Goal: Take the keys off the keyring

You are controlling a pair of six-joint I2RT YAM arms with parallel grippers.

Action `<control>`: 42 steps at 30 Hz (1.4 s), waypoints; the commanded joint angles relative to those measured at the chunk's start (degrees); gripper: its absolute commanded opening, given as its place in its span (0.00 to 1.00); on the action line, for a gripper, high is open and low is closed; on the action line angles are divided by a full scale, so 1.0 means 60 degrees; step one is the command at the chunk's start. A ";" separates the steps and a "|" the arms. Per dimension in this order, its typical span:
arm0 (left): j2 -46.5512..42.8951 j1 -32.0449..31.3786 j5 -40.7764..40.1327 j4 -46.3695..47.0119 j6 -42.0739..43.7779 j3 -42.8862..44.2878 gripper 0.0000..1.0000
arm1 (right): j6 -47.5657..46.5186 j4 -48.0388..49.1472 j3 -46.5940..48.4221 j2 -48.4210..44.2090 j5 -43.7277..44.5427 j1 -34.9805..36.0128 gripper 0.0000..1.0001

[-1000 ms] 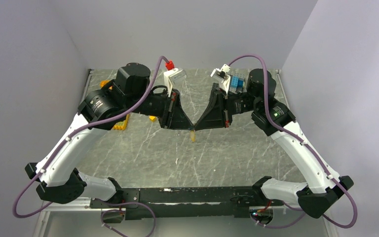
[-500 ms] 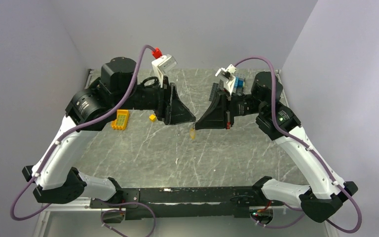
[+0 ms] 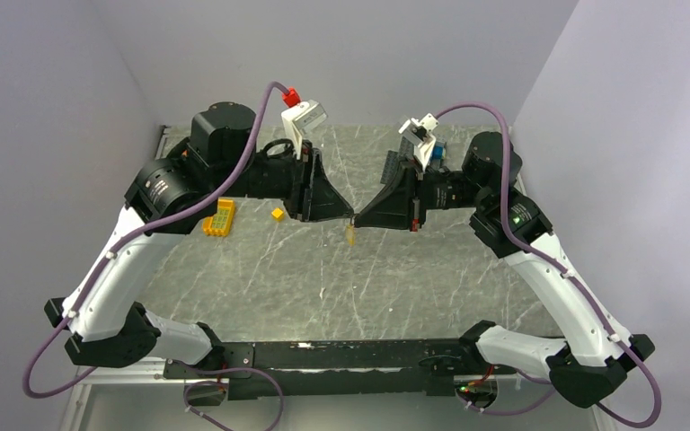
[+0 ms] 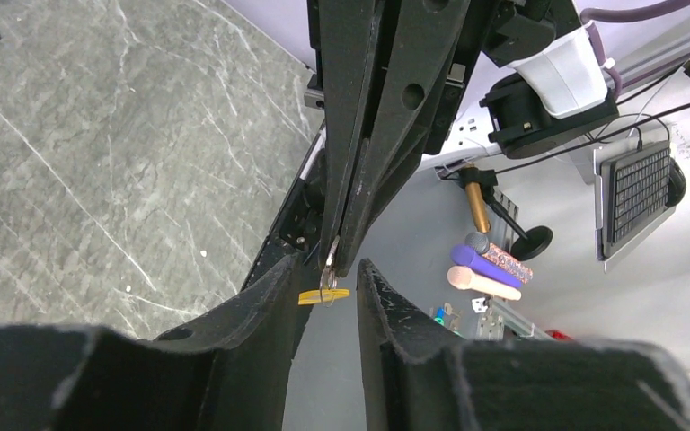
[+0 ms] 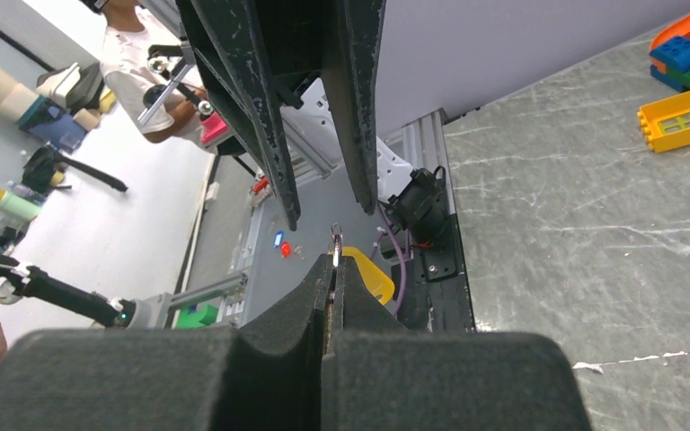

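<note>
A grey marble table (image 3: 260,269), two arms (image 3: 135,260) meeting tip to tip above its middle. The right gripper (image 5: 332,259) pinches the keyring (image 5: 335,235) tight, the yellow key (image 3: 350,235) dangling under it, off the table. The left gripper (image 4: 325,268) has its jaws parted either side of the keyring.

I work in a robotics lab, not a home. My surface (image 3: 323,278) is a grey marbled slab boxed in by plain pale walls (image 3: 54,108) at its far, left and right edges, like a test cell. Bare metal framing (image 5: 424,148) runs along its edge. Past the near edge I see a grey floor with a keyboard (image 4: 636,193) and hand tools (image 4: 478,205) lying about, cluttered benches, and a person (image 5: 139,85) in a white shirt.
</note>
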 commanded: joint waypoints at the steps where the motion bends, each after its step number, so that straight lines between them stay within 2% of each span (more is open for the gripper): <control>1: 0.0001 0.0015 0.0339 0.0014 0.0072 -0.0102 0.33 | 0.0027 0.0513 0.0117 -0.0238 0.0309 0.0026 0.00; 9: -0.0247 0.0018 0.0274 0.0147 0.0001 -0.0675 0.26 | 0.0005 0.0500 0.0163 -0.0234 0.0462 0.0028 0.00; 14: -0.0356 0.0014 0.0146 0.0536 -0.0144 -0.0959 0.00 | 0.0141 0.0704 0.0093 -0.0216 0.0439 0.0025 0.00; 21: -0.0578 -0.0070 -0.0209 0.1640 -0.0644 -0.1447 0.00 | 0.0907 0.1829 -0.0260 -0.0317 0.0962 0.0027 0.00; 28: -0.0919 -0.0097 -0.0708 0.3790 -0.1520 -0.2166 0.00 | 0.2071 0.3663 -0.0409 -0.0161 0.1559 0.0028 0.00; 37: -0.1836 -0.0308 -0.2526 0.6037 -0.1807 -0.3550 0.00 | 0.3651 0.6179 -0.0681 0.0082 0.2311 0.0028 0.00; 40: -0.2169 -0.0366 -0.3644 0.6433 -0.1841 -0.3910 0.00 | 0.4042 0.6791 -0.0847 0.0190 0.2562 0.0035 0.00; 41: -0.2306 -0.0366 -0.4024 0.6559 -0.1880 -0.4074 0.02 | 0.4073 0.6866 -0.0879 0.0211 0.2658 0.0025 0.00; 42: -0.2440 -0.0374 -0.4370 0.6720 -0.1916 -0.4240 0.12 | 0.4038 0.6870 -0.0908 0.0217 0.2782 0.0028 0.00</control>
